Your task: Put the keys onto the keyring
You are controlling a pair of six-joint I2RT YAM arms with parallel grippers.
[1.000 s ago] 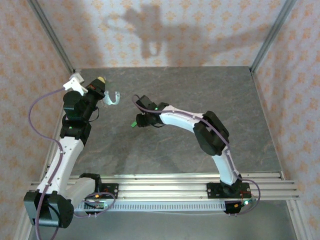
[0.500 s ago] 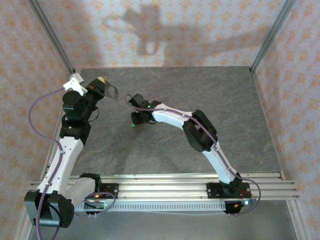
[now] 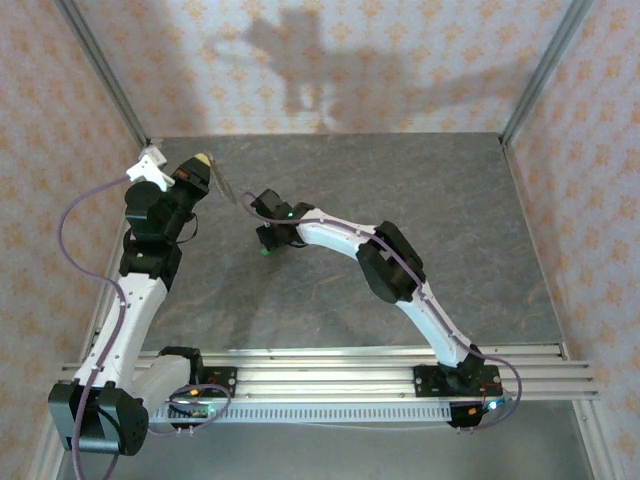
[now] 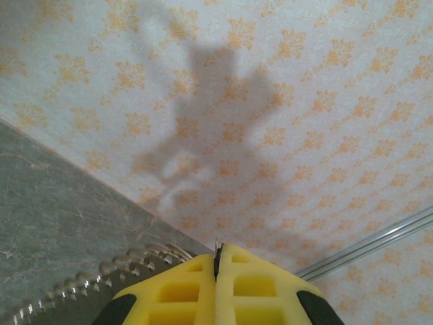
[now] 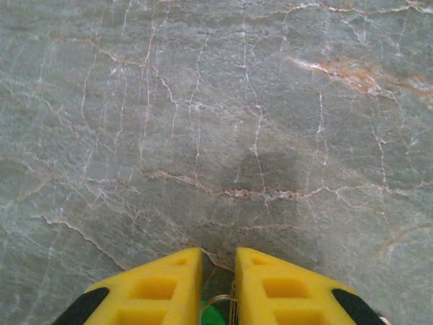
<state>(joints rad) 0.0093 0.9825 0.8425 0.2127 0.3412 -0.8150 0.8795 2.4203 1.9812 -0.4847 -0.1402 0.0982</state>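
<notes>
Where the overhead camera looks down, the left end effector hangs over the far left corner of the grey stone worktop. A thin keyring runs from its tip toward the middle of the worktop. Its free end comes close to the right end effector, which points down over the far half, left of centre. A speck of bright green, the key, sits at that tip just above the stone.

From the left wrist, the left end effector has its two yellow fingers pressed flat together, with a thin sliver pinched in the seam. The keyring shows as a bumpy, toothed strap curving in from the lower left and passing behind the left finger. Beyond it stands the patterned wall.

From the right wrist, the right end effector points at bare veined worktop. Its yellow fingers are drawn in to a narrow gap. The key sits in that gap, its green head not yet gripped, with a fine wire loop just above the green.
</notes>
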